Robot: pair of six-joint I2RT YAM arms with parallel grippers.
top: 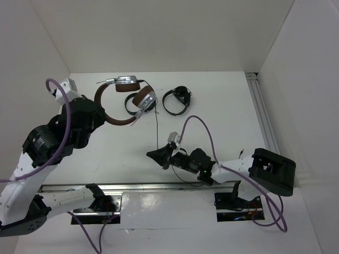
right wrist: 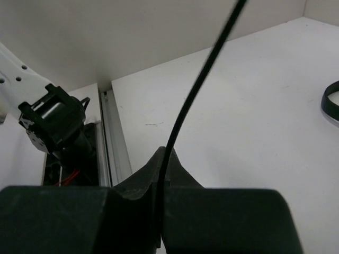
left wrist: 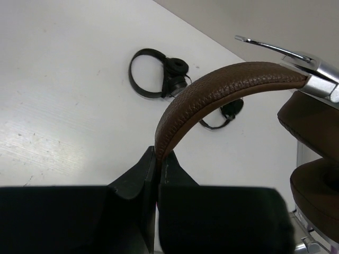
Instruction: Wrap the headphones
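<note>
The headphones (top: 140,99) hang above the table, their silver earcups side by side. My left gripper (top: 102,117) is shut on the brown headband (left wrist: 222,84), with its jaws pinching the band's edge (left wrist: 159,154). The brown ear pads (left wrist: 312,121) hang at the right of the left wrist view. The thin black cable (top: 157,129) runs from an earcup toward the front. My right gripper (top: 157,154) is shut on that cable (right wrist: 196,90), which passes between the closed jaws (right wrist: 164,159) and rises up out of the right wrist view.
A small black headphone (top: 176,99) lies right of the earcups, and the left wrist view shows it (left wrist: 156,79) beyond the headband with another black one (left wrist: 228,111). A metal rail (top: 262,116) lines the table's right side. White walls enclose the back and sides.
</note>
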